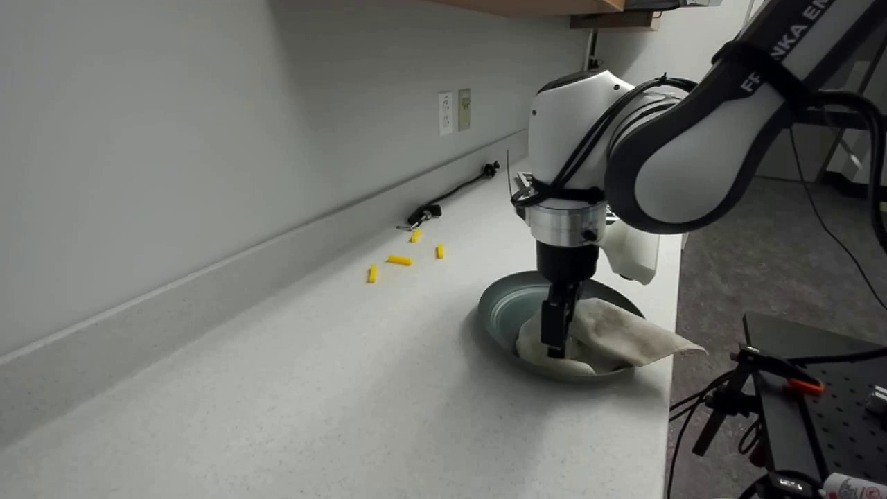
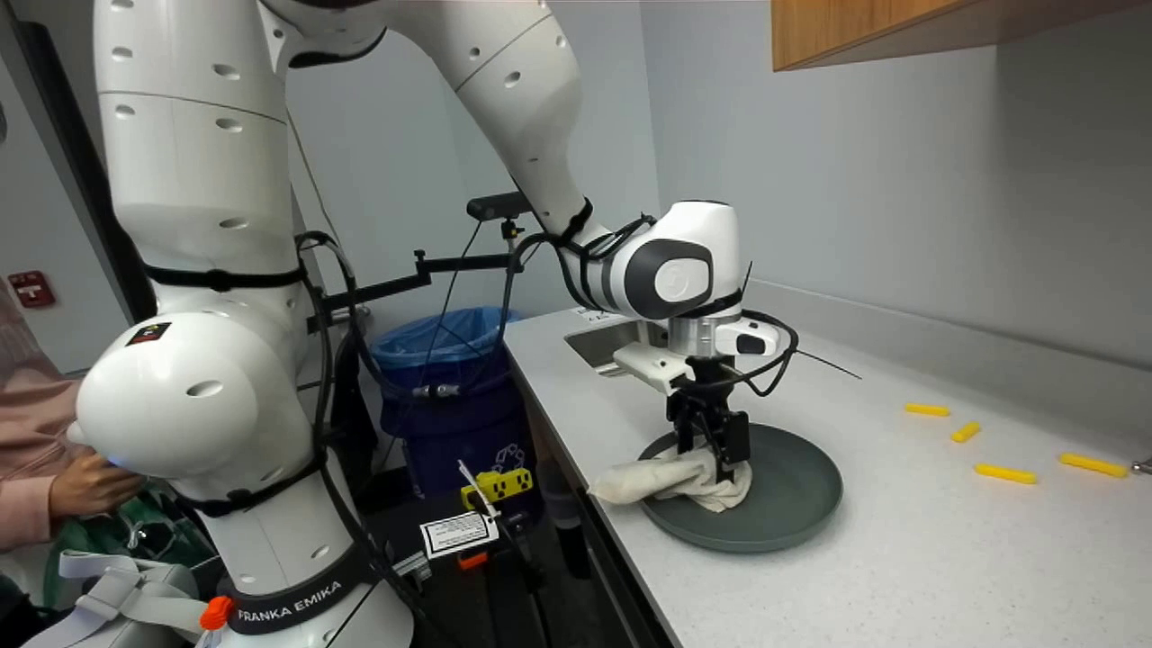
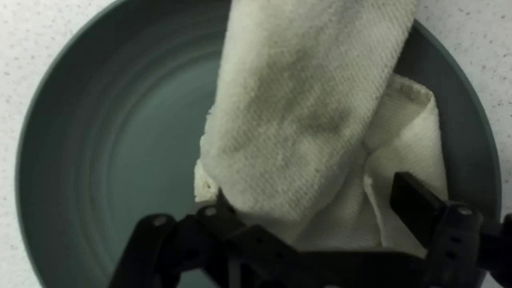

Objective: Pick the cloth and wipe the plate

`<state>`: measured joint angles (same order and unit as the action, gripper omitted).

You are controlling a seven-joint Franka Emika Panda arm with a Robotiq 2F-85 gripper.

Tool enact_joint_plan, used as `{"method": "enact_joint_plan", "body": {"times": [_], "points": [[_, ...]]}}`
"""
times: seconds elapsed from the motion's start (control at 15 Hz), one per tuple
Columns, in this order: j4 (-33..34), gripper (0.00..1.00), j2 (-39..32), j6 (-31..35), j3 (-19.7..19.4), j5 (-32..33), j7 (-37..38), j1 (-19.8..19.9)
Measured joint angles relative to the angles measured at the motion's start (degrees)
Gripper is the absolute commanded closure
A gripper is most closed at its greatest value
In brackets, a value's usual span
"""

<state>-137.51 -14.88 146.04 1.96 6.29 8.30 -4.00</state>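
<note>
Cloth [image 1: 619, 334] overhanging plate [image 1: 511, 310] rim, counter edge [image 1: 664, 423] near, more room toward wall [image 1: 208, 138]

On the white speckled counter [image 1: 312, 388] lie the grey-green plate [image 2: 792, 495], four small yellow pieces [image 1: 400, 260] and one black cable [image 1: 462, 187].

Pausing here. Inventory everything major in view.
Counter: 1, white, along wall
Plate: 1, dark grey-green, on counter
Cloth: 1, cream, on plate, overhanging rim
Sticks: 4, yellow, on counter
Cord: 1, black, counter's back
Sink: 1, grey, in counter
Wall fixtures: 2, white, tan, wall
Cabinets: count unclear, brown, overhead
Bin: 1, blue, beside counter
Power strip: 1, yellow, beside counter
Person: 1, pink sleeve, background
Gripper: 1, black, open at cloth
Arm: 1, white, over counter
</note>
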Motion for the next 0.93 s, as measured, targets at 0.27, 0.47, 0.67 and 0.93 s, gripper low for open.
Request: {"method": "enact_joint_plan", "body": {"times": [0.27,0.47,0.67,0.93], "points": [[3.06,0.57,-2.57,-0.08,0.00,0.04,-0.19,-0.08],[4.52,0.80,-2.81,-0.11,0.07,0.09,-0.24,-0.59],[5.62,0.99,-2.65,-0.12,0.67,0.10,-0.42,-1.30],[7.03,0.98,-2.28,-0.12,0.42,2.52,0.38,-2.91]]}}
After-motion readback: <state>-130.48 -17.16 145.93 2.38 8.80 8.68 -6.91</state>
